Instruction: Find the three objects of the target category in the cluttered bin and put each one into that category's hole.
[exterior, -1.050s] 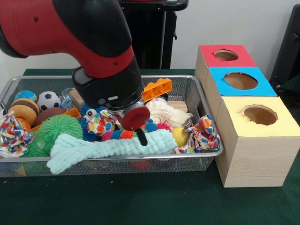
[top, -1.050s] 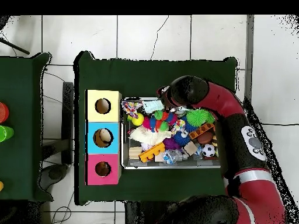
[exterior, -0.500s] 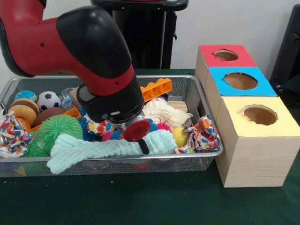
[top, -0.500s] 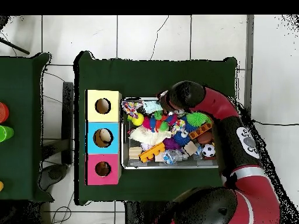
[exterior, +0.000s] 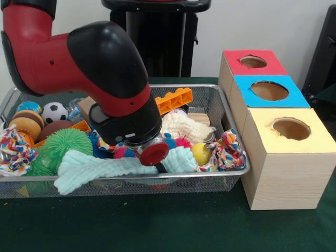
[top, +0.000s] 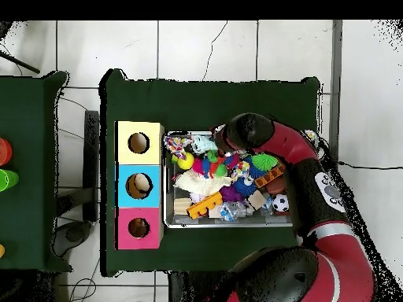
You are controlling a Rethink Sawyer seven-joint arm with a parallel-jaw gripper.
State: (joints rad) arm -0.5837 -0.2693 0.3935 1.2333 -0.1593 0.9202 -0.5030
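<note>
A wire mesh bin [exterior: 233, 170] is packed with toys. My gripper [exterior: 159, 167] is low at the bin's front middle, pressed into a mint-green fuzzy bone toy [exterior: 100, 170], and the red-capped wrist [exterior: 154, 153] hides most of it. Around it lie a green spiky ball [exterior: 65, 144], a yellow ball [exterior: 201, 153], a cream fuzzy toy [exterior: 184, 126] and an orange brick [exterior: 176, 100]. In the overhead view the arm [top: 252, 132] covers the gripper over the bin [top: 169, 224]. Three boxes with holes stand beside the bin: yellow [exterior: 290, 128], blue [exterior: 269, 90] and red [exterior: 253, 61].
A soccer ball [exterior: 54, 112], a wooden burger toy [exterior: 24, 126] and patterned cloth bundles [exterior: 228, 149] [exterior: 13, 149] fill the bin's ends. The yellow box stands close against the bin's right end. Green cloth covers the table [exterior: 157, 226].
The arm has come down and toward the bin's front rim. The wrist now sits lower on the mint-green bone toy, which has sagged and shifted under it.
</note>
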